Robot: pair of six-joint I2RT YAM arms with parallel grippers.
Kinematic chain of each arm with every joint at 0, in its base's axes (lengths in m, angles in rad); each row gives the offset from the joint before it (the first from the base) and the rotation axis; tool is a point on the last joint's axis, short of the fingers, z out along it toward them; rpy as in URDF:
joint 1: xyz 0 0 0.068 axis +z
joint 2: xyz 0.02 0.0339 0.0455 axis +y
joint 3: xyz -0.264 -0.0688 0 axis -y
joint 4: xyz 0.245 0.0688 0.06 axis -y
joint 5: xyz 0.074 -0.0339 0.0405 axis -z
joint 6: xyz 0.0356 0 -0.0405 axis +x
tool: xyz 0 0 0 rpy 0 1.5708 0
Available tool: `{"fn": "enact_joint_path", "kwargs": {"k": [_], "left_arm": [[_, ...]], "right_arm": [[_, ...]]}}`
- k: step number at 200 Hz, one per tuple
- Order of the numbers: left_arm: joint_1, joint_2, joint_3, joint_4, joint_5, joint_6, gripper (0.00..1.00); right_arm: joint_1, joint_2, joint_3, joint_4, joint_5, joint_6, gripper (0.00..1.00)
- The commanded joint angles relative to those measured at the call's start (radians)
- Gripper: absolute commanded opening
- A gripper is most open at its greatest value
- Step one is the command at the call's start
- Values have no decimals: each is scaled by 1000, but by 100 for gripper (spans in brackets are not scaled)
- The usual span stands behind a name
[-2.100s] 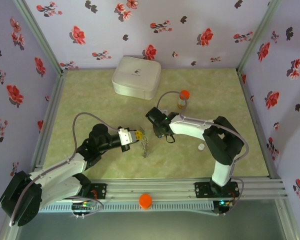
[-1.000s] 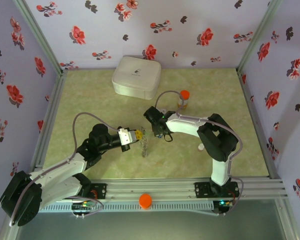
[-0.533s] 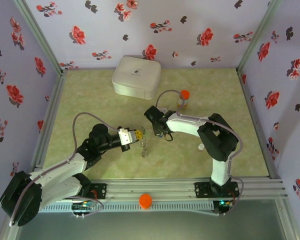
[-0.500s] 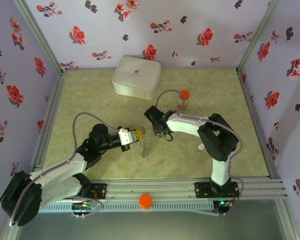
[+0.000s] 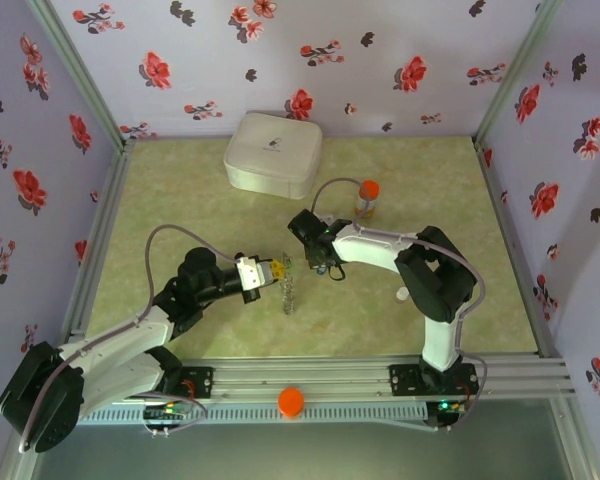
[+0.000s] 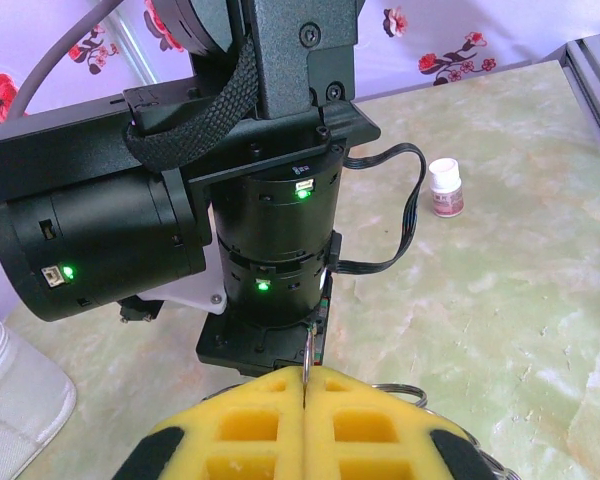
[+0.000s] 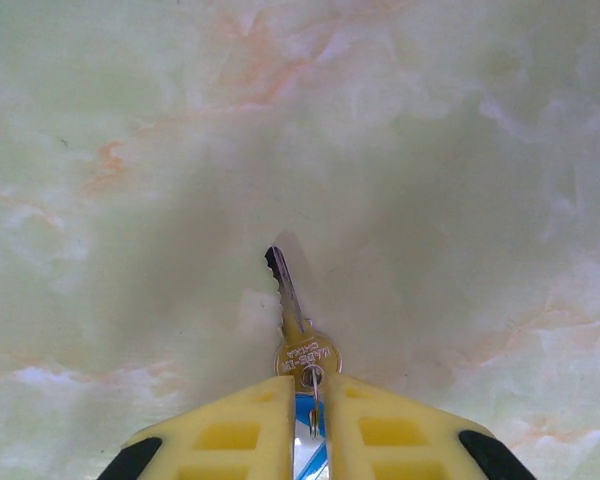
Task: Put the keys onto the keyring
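My left gripper (image 5: 278, 270) (image 6: 305, 378) is shut on the keyring (image 6: 307, 352), a thin metal wire that rises edge-on from between the yellow pads. More of its loop (image 6: 405, 388) shows beside the right pad, and the rest hangs down to the table (image 5: 290, 293). Just beyond it, my right gripper (image 5: 315, 265) (image 7: 310, 395) points down at the table, closing on a silver key (image 7: 292, 310) by its blue head (image 7: 310, 440). The blade sticks out past the fingertips. A thin wire passes through the hole in the key's head.
A white square box (image 5: 273, 152) sits at the back. An orange-capped bottle (image 5: 366, 198) stands behind the right arm. A small white bottle stands near the right arm's elbow. An orange object (image 5: 291, 401) rests on the front rail. Flowered walls enclose the table.
The right gripper has edged slightly left, toward the left gripper. The left arm and the keyring have stayed where they were.
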Motion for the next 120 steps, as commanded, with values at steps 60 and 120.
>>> {"fn": "enact_joint_path", "kwargs": {"k": [60,120], "left_arm": [[-7,-12,7,38,3,19,0],[-7,-11,7,37,4,22,0]], "right_arm": [[-8,34,32,-40,32,25,16],[-9,27,32,-48,41,22,12]]}}
